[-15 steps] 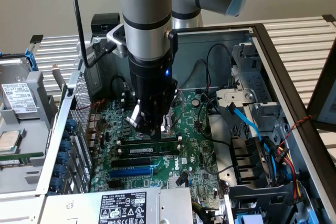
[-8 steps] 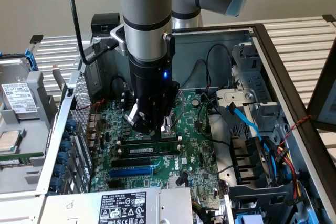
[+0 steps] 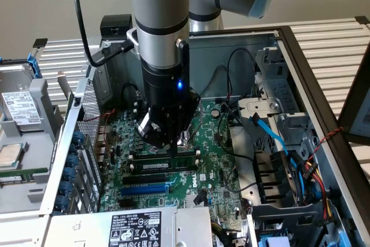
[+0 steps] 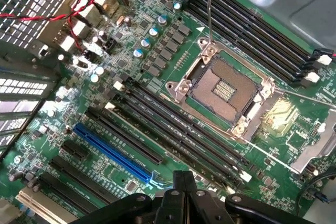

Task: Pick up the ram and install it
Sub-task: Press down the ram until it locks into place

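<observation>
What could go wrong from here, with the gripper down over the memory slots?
1. The gripper sits right above the ram. I cannot tell whether the stick is square in its slot; pushing it down skewed could strain the stick or the slot.
2. The open CPU socket lies bare beside the black slots. A slip sideways could hit its contacts.
3. The raised socket lever stands close to the arm's working space and might get snagged.

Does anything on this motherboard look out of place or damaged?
The CPU socket is open and empty, with its contacts bare, and its thin lever is swung out from it. I see nothing spilled or broken on the board.
</observation>
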You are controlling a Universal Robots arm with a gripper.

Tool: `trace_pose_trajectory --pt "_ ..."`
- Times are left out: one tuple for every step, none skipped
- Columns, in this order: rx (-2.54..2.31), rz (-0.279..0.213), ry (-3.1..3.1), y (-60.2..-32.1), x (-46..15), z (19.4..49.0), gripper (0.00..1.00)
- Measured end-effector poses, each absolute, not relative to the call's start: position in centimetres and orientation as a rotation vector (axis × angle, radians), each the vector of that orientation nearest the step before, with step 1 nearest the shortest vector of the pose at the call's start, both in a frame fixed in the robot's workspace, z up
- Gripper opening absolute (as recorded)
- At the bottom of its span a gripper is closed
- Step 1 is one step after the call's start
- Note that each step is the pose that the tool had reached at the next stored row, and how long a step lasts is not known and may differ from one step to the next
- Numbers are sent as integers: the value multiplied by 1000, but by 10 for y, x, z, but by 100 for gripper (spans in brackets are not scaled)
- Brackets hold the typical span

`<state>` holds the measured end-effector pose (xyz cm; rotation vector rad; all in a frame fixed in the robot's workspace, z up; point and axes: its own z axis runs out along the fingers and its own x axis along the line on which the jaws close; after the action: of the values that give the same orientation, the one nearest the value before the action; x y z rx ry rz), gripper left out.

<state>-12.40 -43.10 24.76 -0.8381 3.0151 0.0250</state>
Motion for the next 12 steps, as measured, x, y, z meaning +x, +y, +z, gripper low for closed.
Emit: trace_pose_trajectory --pt "-811 25 3022 -431 -124 247 11" --pt "-786 25 3029 -431 -124 247 11" --pt "-761 25 3035 -431 -124 247 11" --pt "-734 24 3042 -431 -124 247 11" --pt "-710 24 3047 -431 -124 247 11" --pt "-684 24 3053 -431 -124 247 11" --pt "-658 24 3059 -431 -124 246 11" --pt "-631 24 3064 -431 -124 246 11" --pt "-605 24 3069 -431 -124 246 11" --pt "-580 24 3074 -431 -124 246 11" --pt "-554 23 3079 -431 -124 246 11" --pt "-529 23 3083 -431 -124 245 11"
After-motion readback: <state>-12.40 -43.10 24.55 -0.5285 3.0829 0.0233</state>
